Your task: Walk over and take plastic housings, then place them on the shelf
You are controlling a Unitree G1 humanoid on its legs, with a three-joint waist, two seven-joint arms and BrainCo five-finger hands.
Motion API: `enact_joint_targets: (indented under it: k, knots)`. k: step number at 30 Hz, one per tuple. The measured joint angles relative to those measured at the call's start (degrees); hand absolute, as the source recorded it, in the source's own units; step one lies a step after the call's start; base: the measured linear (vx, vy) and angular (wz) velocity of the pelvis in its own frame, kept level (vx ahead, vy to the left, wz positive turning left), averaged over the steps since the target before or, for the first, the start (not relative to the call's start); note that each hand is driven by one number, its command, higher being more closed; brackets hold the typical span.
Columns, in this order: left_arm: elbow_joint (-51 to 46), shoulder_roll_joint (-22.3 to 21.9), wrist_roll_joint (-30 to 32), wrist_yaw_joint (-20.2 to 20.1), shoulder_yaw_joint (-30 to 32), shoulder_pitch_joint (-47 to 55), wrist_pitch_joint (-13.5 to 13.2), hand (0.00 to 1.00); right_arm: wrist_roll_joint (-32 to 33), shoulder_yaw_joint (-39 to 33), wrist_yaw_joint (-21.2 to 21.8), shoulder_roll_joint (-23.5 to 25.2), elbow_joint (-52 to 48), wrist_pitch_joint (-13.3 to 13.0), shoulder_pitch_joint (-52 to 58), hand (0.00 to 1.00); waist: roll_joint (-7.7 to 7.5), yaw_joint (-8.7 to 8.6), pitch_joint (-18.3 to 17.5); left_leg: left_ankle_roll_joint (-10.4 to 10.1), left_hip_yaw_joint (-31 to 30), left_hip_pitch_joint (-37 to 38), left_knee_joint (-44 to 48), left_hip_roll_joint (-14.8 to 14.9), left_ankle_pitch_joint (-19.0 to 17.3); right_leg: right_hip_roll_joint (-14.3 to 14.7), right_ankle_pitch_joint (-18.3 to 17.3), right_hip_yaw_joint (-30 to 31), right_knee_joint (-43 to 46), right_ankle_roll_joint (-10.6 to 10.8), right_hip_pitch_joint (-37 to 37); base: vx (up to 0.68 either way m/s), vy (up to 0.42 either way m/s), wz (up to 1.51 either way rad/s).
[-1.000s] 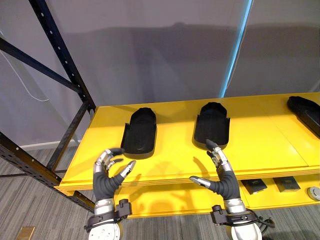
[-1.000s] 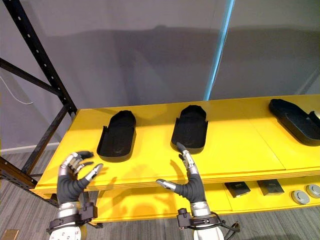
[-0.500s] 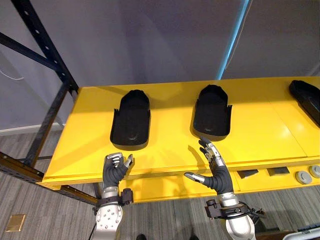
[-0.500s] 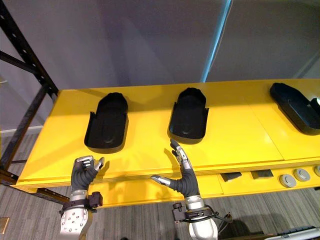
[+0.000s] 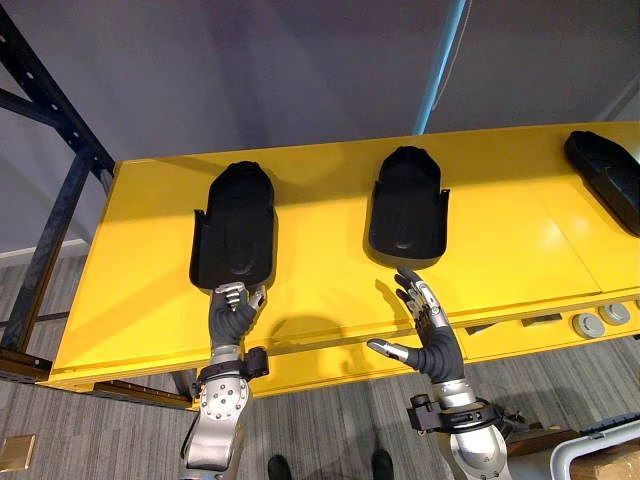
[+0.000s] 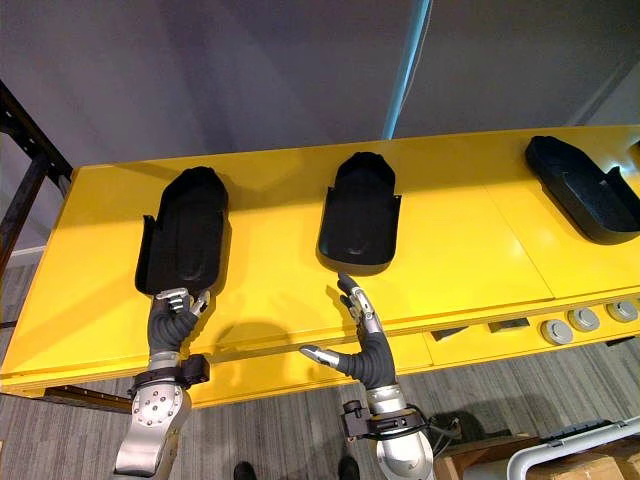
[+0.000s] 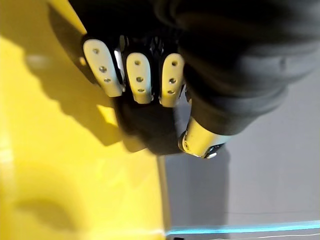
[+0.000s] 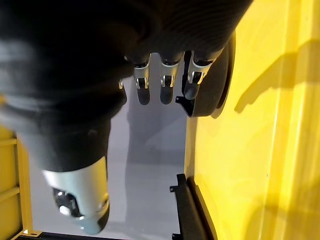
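Three black plastic housings lie on the yellow shelf (image 5: 320, 290): a left housing (image 5: 233, 225), a middle housing (image 5: 408, 205) and a right housing (image 5: 605, 190) at the far right edge. My left hand (image 5: 232, 312) hovers over the shelf's front part, its fingers curled, right at the near end of the left housing; in the left wrist view the curled fingers (image 7: 137, 75) hold nothing. My right hand (image 5: 430, 335) is open with straight fingers, just short of the middle housing's near end, apart from it.
A black rack upright (image 5: 50, 200) stands at the left end of the shelf. A lower yellow level holds round grey discs (image 5: 590, 323) at the right. A white frame with a cardboard box (image 5: 600, 462) stands on the floor at the lower right. A grey wall backs the shelf.
The camera has come closer and looks more steeply down on the shelf. My left hand has curled and reached forward to the left housing's near end. The right hand stays open.
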Motion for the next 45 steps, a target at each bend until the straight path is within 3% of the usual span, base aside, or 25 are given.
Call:
enact_joint_targets:
  k: [13,14,19,23,28,31,32,33,34,36,37,39,40,41,42,43,44,45]
  knots:
    - [0.8,-0.3,-0.8,0.2,1.0,-0.8,0.2,1.00,0.0,0.0,0.6,0.1,0.0,0.0,1.8,0.00,-0.02,-0.04,0.1,-0.1,0.4,1.8,0.0,0.0,-0.1,0.0,0.3,0.5,-0.3,0.1,1.7,-0.01,0.007,-0.02]
    - [0.1,-0.9,-0.9,0.3,0.8,-0.4,0.2,0.00,0.0,-0.1,0.5,0.1,0.0,0.0,1.7,0.00,0.00,-0.03,0.1,-0.1,0.1,2.2,0.0,0.0,-0.1,0.0,0.3,0.3,-0.5,0.1,2.3,-0.03,0.017,0.10]
    - [-11.7,-2.2,-1.8,-0.5,-5.1,6.4,-0.3,0.00,-0.3,-3.1,-0.1,0.1,-0.2,0.0,1.6,0.00,-0.02,0.15,-0.1,-0.2,-1.2,3.9,-0.2,-0.2,-0.2,-0.1,0.2,-1.1,-1.1,0.2,5.0,-0.02,0.018,0.15]
    - [-21.0,-2.6,-1.9,-3.0,-9.1,11.8,-3.3,0.00,-1.0,-10.6,-1.7,0.1,-2.1,0.0,1.3,0.00,0.00,0.46,-1.5,-0.2,-2.3,4.8,-0.2,-0.1,-0.2,-0.1,0.0,-2.2,-1.4,0.3,6.8,-0.02,0.011,0.13]
    - [-25.2,-2.7,-1.5,-2.7,-10.5,14.3,-6.1,0.00,-2.6,-17.8,-4.9,0.1,-5.1,-0.3,2.0,0.00,-0.21,0.35,-3.5,-0.8,-0.2,7.3,-0.2,0.2,-0.6,0.1,0.0,-0.2,-1.0,0.4,7.6,-0.02,0.011,-0.23]
    - [-25.6,-2.6,1.0,-1.6,-10.4,15.6,-7.1,0.00,-2.6,-18.0,-5.6,0.2,-4.7,-0.3,1.8,0.00,-0.88,0.64,-4.1,-2.1,0.7,6.9,9.1,1.1,-6.9,0.6,0.1,5.1,-0.2,0.3,7.4,-0.05,0.021,-0.94]
    - [-25.6,-3.2,1.8,-0.4,-10.4,16.0,-7.2,0.00,-2.6,-17.9,-5.6,-0.3,-4.1,-0.3,0.9,0.00,-0.62,2.22,-4.2,-1.7,-9.6,4.4,19.6,1.3,-13.8,2.2,0.5,9.3,0.8,0.2,7.1,0.03,0.098,-1.78]
    - [-25.5,-4.0,2.1,0.4,-10.7,16.1,-7.2,0.00,-2.5,-17.8,-5.9,-1.1,-3.7,-0.3,0.0,0.00,0.80,3.24,-4.4,-3.4,-20.1,3.3,27.3,1.8,-19.3,4.7,0.8,13.1,1.7,0.3,7.1,0.03,0.098,-1.97]
    - [-25.4,-4.1,2.2,0.6,-10.9,16.1,-7.2,0.00,-2.5,-17.5,-6.1,-1.5,-3.7,-0.3,0.0,0.00,1.42,3.52,-4.7,-4.4,-24.6,3.4,29.9,1.9,-21.6,6.1,0.8,15.1,2.4,0.3,6.6,0.01,0.208,-2.01]
    - [-25.2,-4.4,2.9,1.6,-11.0,15.7,-7.3,0.00,-2.5,-16.3,-6.3,-2.2,-4.5,-0.3,0.8,0.00,2.59,3.59,-5.5,-5.6,-39.3,4.1,35.6,-0.5,-27.7,10.2,-0.8,22.2,8.9,1.7,2.2,-0.13,0.275,-1.76]
    - [-25.0,-4.4,3.0,1.6,-11.1,15.3,-7.3,0.00,-2.5,-16.3,-6.3,-2.1,-5.3,-0.3,1.7,0.00,2.29,3.38,-5.4,-5.2,-41.1,4.4,36.1,-1.4,-29.0,10.7,-1.5,23.8,10.7,2.1,0.7,-0.22,0.344,-1.40]
    - [-23.6,-5.3,4.0,1.6,-11.1,13.6,-7.2,0.00,-2.3,-16.3,-5.4,-1.1,-8.7,-0.3,6.7,0.00,1.35,2.90,-4.7,-2.4,-43.8,5.7,37.5,-4.9,-34.4,11.5,-3.3,29.3,16.3,4.2,-3.3,-0.21,0.324,-1.28]
    - [-23.0,-5.3,4.9,1.6,-10.8,13.0,-7.1,0.00,-2.3,-15.9,-4.8,0.4,-9.8,-0.1,10.3,0.00,-0.90,2.97,-4.0,-1.4,-40.7,6.2,39.2,-7.4,-35.2,11.2,-2.9,33.5,16.6,4.6,-3.7,-0.23,0.366,-1.47]
    - [-22.9,-5.6,5.2,1.8,-10.5,12.8,-7.1,0.00,-2.3,-15.5,-4.4,1.3,-11.3,0.0,12.7,0.00,-1.37,3.28,-4.0,-0.1,-39.4,6.4,40.4,-9.3,-35.8,10.8,-1.5,36.5,14.6,4.6,-3.6,-0.24,0.379,-1.48]
    - [-22.7,-6.0,5.3,1.9,-10.3,12.4,-7.1,0.00,-2.3,-15.6,-4.2,1.4,-12.5,0.0,14.2,0.00,-1.33,3.27,-4.1,1.3,-38.6,6.0,41.0,-10.3,-35.9,10.1,0.0,37.6,11.7,2.6,-3.4,-0.28,0.418,-1.50]
    - [-22.7,-6.7,5.5,2.2,-9.5,11.8,-7.0,0.00,-2.5,-15.7,-4.2,1.5,-13.6,0.2,15.5,0.00,-1.66,3.58,-4.3,3.9,-36.6,5.9,40.0,-11.8,-34.6,8.2,1.1,38.8,5.3,-1.6,-3.1,-0.34,0.447,-2.18]
    - [-22.7,-7.6,5.6,2.5,-7.7,10.4,-6.9,0.00,-2.6,-15.7,-4.3,1.6,-13.8,0.3,15.4,0.00,-1.35,5.03,-4.1,6.1,-30.1,6.1,36.0,-10.0,-30.9,5.6,-1.8,31.7,1.7,-5.0,-4.4,-0.36,0.450,-2.66]
    - [-22.6,-7.6,5.7,2.5,-7.0,9.1,-6.8,0.00,-2.8,-15.9,-4.3,2.7,-13.6,0.6,15.4,0.00,-2.05,5.54,-3.8,6.5,-25.2,6.8,32.8,-8.6,-28.6,4.5,-0.5,20.7,4.5,-3.7,-6.6,-0.35,0.390,-2.82]
